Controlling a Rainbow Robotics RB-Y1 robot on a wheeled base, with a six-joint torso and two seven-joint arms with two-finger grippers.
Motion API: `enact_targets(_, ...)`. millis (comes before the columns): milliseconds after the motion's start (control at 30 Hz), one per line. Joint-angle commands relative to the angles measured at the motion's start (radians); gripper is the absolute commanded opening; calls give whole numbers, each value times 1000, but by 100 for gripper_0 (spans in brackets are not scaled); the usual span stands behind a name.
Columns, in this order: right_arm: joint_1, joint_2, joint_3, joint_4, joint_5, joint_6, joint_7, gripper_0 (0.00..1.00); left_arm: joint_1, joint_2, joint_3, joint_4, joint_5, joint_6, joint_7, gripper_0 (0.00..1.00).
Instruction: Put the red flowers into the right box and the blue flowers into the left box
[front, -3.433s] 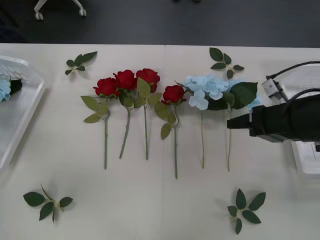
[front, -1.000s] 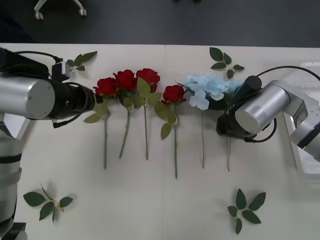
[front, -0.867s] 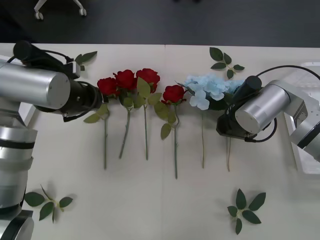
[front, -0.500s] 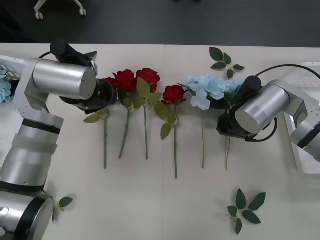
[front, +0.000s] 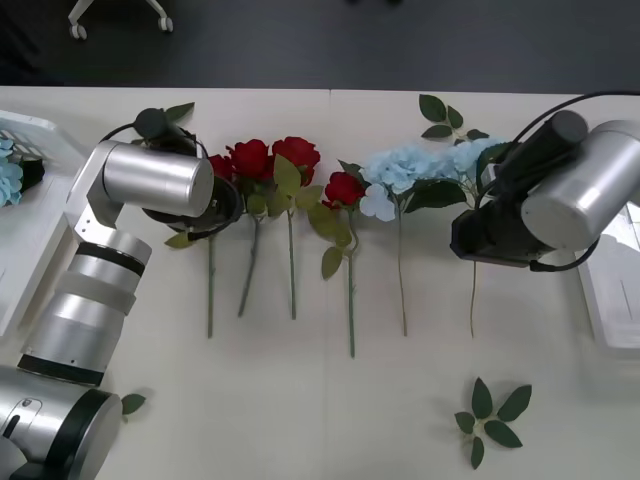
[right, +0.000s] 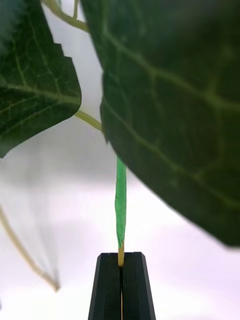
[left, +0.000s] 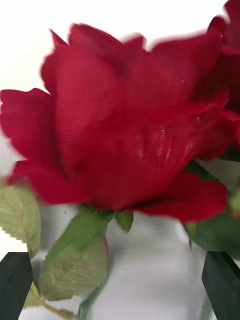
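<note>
pale desk (front: 300, 420) carries the row. right tool (right: 121, 272) is clamped on a blue flower (front: 472, 160) stem running straight ahead of it; left tool (left: 120, 285), spread wide, straddles the outermost red rose (left: 125, 135) just ahead.

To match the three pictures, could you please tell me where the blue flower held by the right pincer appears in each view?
Front view: the blue flower is rightmost in the row, its stem showing below the right arm.
Right wrist view: its stem is clamped in the shut right pincer.
Left wrist view: this one faces a red rose inside the open left pincer instead.
Shared landmark: the flower's large dark leaf, which looms close in the right wrist view.
</note>
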Motion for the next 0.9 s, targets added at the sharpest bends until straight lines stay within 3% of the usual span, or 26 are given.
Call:
enact_targets(33,55,-36,-118,-142,-2,54,-14,0,-27,-23,-10,45,-17,-64,-38,100)
enact_targets(133,99,-54,-194,-249,-13,114,-5,0,-27,-31,-13,71,-26,-95,-48,95)
enact_targets(167,119,-57,-226,-285,-19,132,0,0,-29,-33,-18,71,-26,-95,-49,83)
enact_targets(233,153,-59,-281,-338,-38,152,9,0,-27,-33,-27,71,-26,-95,-51,49)
enact_targets(267,190,-60,-327,-383,-51,163,26,0,-27,-33,-30,71,-27,-94,-54,13)
enact_targets(333,230,-62,-376,-436,-62,172,77,0,-27,-33,-32,71,-27,-94,-57,1)
enact_targets(533,359,-60,-513,-579,-91,146,229,0,-27,-31,-30,65,-23,-95,-69,0)
enact_targets(900,544,-60,-597,-706,-85,-1,492,0,-26,7,20,-93,19,34,-80,0)
